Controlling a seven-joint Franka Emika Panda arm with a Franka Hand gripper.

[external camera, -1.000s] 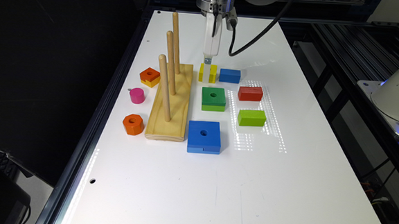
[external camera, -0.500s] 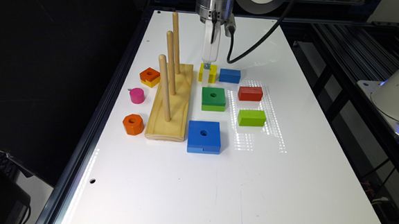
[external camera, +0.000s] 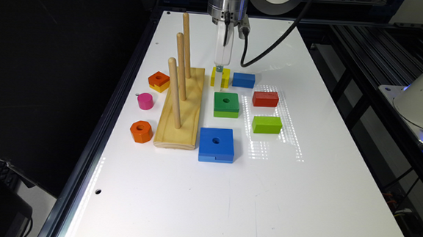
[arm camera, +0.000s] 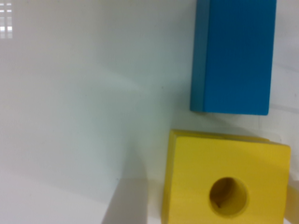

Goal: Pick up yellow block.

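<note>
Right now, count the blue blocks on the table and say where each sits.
2. A small blue block lies beside the yellow block, on the exterior view's right. A large square blue block sits nearest the camera, beside the peg board.

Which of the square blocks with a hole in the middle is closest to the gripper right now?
The yellow block, the smallest of them, right under the gripper. The green square block and the big blue square block lie farther off.

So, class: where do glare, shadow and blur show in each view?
Exterior view: striped glare on the white table beside the lime block, sharp focus. Wrist view: soft, blurry edges on the yellow block and blue block, grey shadow beside the yellow one.
</note>
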